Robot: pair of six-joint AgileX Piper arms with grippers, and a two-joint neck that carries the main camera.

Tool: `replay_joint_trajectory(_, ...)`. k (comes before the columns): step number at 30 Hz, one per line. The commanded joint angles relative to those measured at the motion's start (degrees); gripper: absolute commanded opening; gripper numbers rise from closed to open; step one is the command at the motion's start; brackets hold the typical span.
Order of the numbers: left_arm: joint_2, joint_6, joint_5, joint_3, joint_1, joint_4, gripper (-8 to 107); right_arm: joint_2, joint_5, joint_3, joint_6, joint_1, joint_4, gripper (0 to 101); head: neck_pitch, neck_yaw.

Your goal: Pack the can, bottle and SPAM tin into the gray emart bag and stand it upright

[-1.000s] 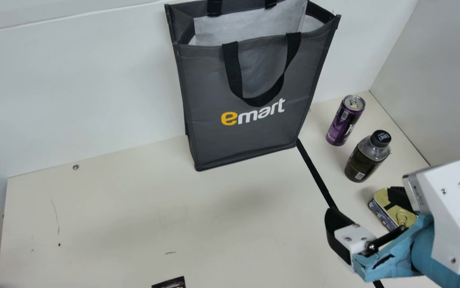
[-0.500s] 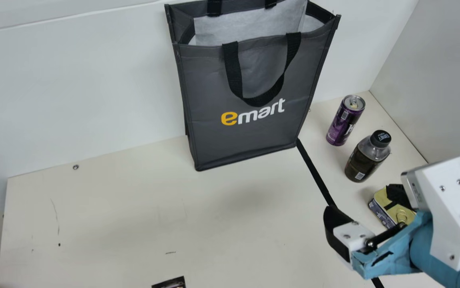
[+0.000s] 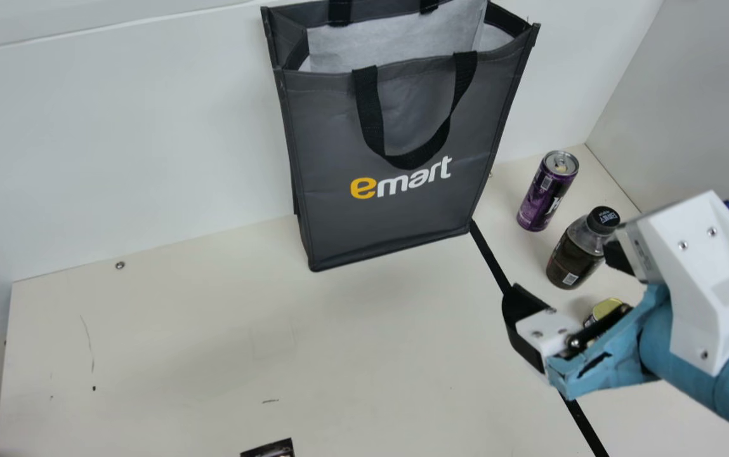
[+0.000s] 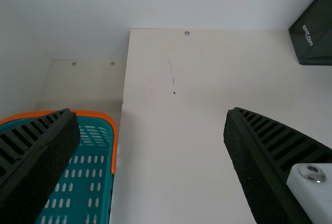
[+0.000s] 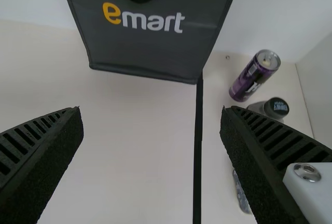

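Note:
In the main view my right gripper (image 3: 564, 270) hovers open over the table's right part, near the bottle and the SPAM tin (image 3: 605, 308), which it partly hides. The gray emart bag (image 3: 396, 209) stands upright at the back wall, its mouth open. Right of it stand the purple can (image 3: 538, 197) and, nearer, the black-capped bottle (image 3: 573, 257). In the right wrist view my right gripper (image 5: 150, 115) holds nothing; its finger partly covers the bottle (image 5: 272, 108) and tin (image 5: 240, 193). My left gripper (image 4: 149, 114), open in its wrist view, has nothing between its fingers.
A teal basket (image 4: 111, 182) with an orange rim sits beside the table in the left wrist view. A black strip (image 3: 497, 260) runs along the table from the bag's corner. A dark printed piece (image 3: 272, 449) lies at the main view's bottom edge. Walls border the back and right.
My right arm has moved away from the near edge, up and slightly left in the main view, and now covers more of the SPAM tin and a bit of the bottle. The bag and items have kept their places.

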Motion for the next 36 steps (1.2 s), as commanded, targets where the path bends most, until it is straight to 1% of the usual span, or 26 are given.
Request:
replay_joint_trajectory(1,0.00,0.00,0.00,0.00,0.00,0.00,90,1.19,0.26,-1.86,-0.55,0.25,-0.26,95,-1.21,-0.14)
replay_joint_trajectory(8,0.00,0.00,0.00,0.00,0.00,0.00,90,5.38,1.33,-8.00,-3.57,0.82,-0.28,95,-1.21,-0.14)
replay_joint_trajectory(12,0.00,0.00,0.00,0.00,0.00,0.00,90,7.90,2.43,-11.95,-5.87,0.95,0.41,95,-1.21,-0.14)
replay_joint_trajectory(14,0.00,0.00,0.00,0.00,0.00,0.00,90,9.15,2.43,-13.37,-7.13,0.70,0.87,95,-1.21,-0.14)
replay_joint_trajectory(22,0.00,0.00,0.00,0.00,0.00,0.00,90,13.58,2.43,-18.59,-12.30,-0.96,3.50,95,-1.21,-0.14)
replay_joint_trajectory(36,0.00,0.00,0.00,0.00,0.00,0.00,90,20.66,2.43,-26.39,-19.69,-3.20,7.05,95,-1.21,-0.14)
